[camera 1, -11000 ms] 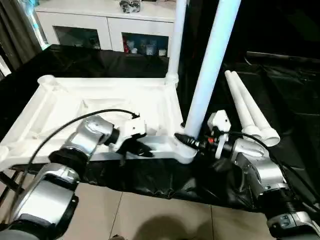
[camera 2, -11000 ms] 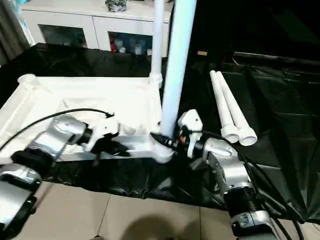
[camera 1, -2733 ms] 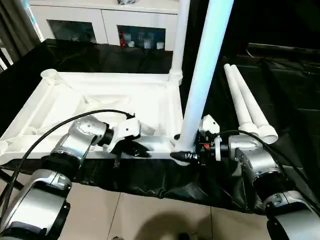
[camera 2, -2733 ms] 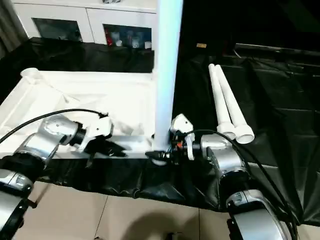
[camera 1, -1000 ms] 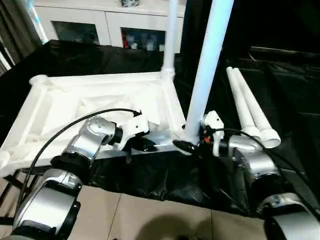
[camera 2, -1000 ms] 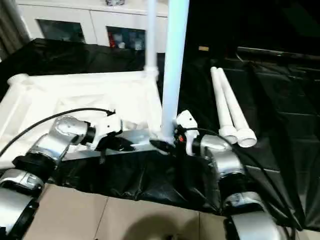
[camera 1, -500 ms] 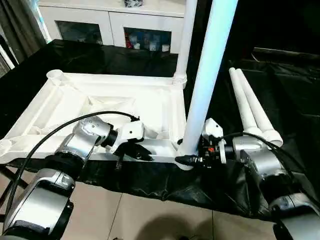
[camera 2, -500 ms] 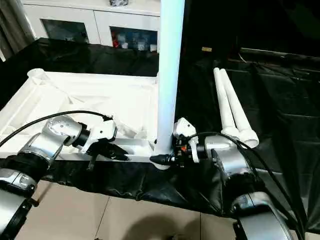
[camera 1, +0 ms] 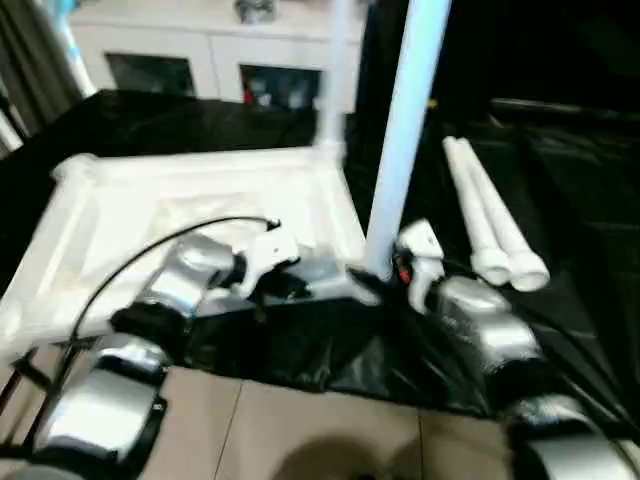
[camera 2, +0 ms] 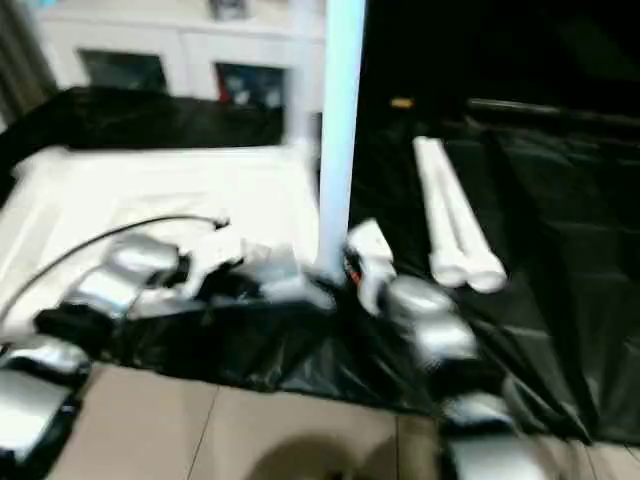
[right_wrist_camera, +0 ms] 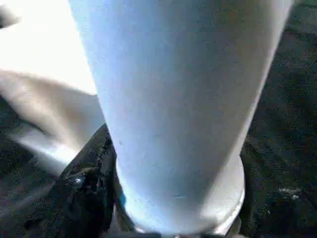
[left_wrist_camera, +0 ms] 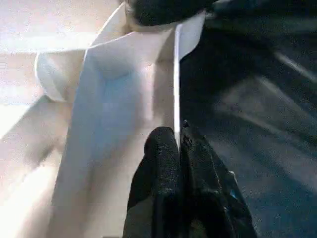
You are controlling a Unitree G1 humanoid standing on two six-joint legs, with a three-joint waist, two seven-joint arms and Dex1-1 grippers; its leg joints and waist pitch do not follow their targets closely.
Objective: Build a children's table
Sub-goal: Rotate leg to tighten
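Upright, near leg [camera 1: 404, 130] in tabletop [camera 1: 120, 215] corner socket.

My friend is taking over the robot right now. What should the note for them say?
Left hand: shut on the tabletop's thin near edge.
Right hand: at the base of the near upright leg; the pictures do not settle whether it grips.
Tabletop: upside down on the black cloth.
Done: two legs stand in the right-side corner sockets, the near one and the far leg.
Left: two spare legs lie on the cloth to the right, waiting for the two left sockets.
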